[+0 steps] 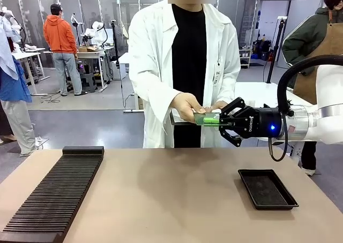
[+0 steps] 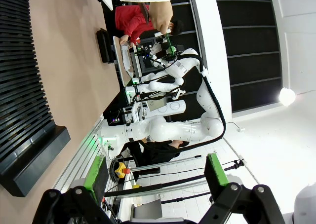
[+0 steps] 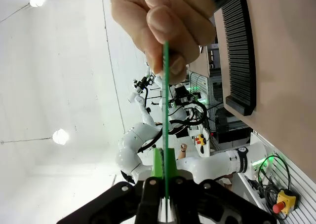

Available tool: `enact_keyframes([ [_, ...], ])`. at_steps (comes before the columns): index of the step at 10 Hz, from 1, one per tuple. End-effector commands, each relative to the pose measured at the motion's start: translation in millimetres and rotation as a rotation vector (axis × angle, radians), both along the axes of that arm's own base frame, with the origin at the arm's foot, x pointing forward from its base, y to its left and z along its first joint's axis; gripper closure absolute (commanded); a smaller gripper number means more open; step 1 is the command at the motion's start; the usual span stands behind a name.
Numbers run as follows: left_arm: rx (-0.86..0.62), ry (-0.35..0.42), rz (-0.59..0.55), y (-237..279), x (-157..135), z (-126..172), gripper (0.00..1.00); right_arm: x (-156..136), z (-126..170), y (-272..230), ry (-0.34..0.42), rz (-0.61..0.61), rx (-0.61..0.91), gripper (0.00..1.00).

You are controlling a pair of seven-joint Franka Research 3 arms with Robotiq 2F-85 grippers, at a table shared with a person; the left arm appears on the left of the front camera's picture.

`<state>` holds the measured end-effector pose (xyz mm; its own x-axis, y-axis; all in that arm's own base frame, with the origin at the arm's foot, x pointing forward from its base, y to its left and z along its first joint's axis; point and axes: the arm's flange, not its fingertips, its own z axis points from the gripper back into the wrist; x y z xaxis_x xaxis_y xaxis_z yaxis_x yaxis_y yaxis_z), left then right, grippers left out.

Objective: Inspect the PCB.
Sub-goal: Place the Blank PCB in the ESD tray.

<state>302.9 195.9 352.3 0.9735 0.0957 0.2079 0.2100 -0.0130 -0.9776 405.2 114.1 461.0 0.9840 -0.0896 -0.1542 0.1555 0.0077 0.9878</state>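
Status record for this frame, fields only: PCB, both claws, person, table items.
item: PCB, in the air, off the table
right arm: right claw shut on one end of the PCB
person: person's hand pinching the opposite end
left arm: left claw open, holding nothing
table right: black tray lying flat
table left: slotted rack
state: board gripped from both ends, claw and hand
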Motion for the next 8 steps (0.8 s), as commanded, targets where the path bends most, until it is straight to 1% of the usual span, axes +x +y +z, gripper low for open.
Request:
enact_keyframes([
  [1,0.007,0.006,-0.001,-0.9,0.3,5.2,0.00,-0.3,2.2,1.7,-0.002,0.008,0.006,1.00],
  [8,0.007,0.006,-0.001,-0.9,0.3,5.2,0.00,-0.3,2.2,1.7,-0.002,0.008,0.006,1.00],
])
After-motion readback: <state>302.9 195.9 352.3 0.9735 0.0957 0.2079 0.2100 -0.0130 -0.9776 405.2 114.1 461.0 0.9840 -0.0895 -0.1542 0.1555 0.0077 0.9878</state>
